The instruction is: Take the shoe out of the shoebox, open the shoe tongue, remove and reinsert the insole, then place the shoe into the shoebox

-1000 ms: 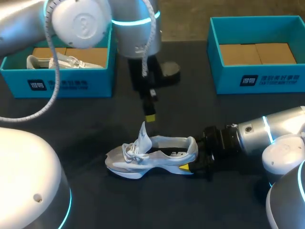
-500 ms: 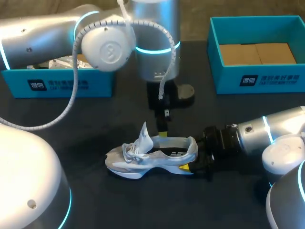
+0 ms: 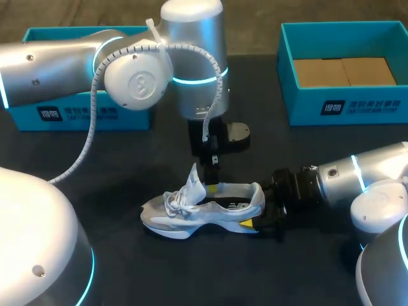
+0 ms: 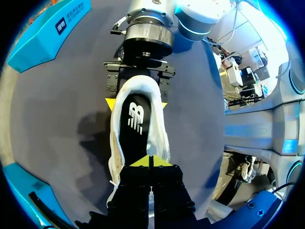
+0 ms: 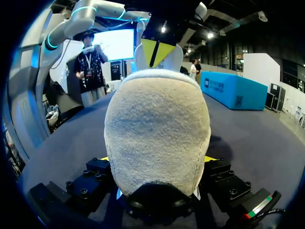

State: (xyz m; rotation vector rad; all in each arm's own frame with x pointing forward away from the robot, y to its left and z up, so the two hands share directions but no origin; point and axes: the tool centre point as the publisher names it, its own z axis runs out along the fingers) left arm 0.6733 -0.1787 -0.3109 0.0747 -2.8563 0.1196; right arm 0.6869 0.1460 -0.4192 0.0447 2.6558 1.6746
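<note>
A grey-white shoe [image 3: 191,213] lies on its sole in the middle of the dark table, toe to the left, tongue [image 3: 193,182] standing up. My right gripper [image 3: 254,210] is shut on its heel [image 5: 157,133], one yellow tip on each side. My left gripper [image 3: 215,183] points straight down, shut, with its tips just above the shoe's opening behind the tongue. In the left wrist view the left gripper [image 4: 150,161] holds nothing, and the black insole [image 4: 136,124] shows ahead of it, inside the shoe. The right gripper [image 4: 137,102] clasps the far end.
A teal shoebox [image 3: 83,115] stands at the back left, largely hidden behind my left arm. A second teal box [image 3: 344,102] with a cardboard floor stands at the back right.
My left arm has swung right and lowered, bringing its shut gripper from above the tongue down to the shoe's opening. The shoe and right gripper have stayed put.
</note>
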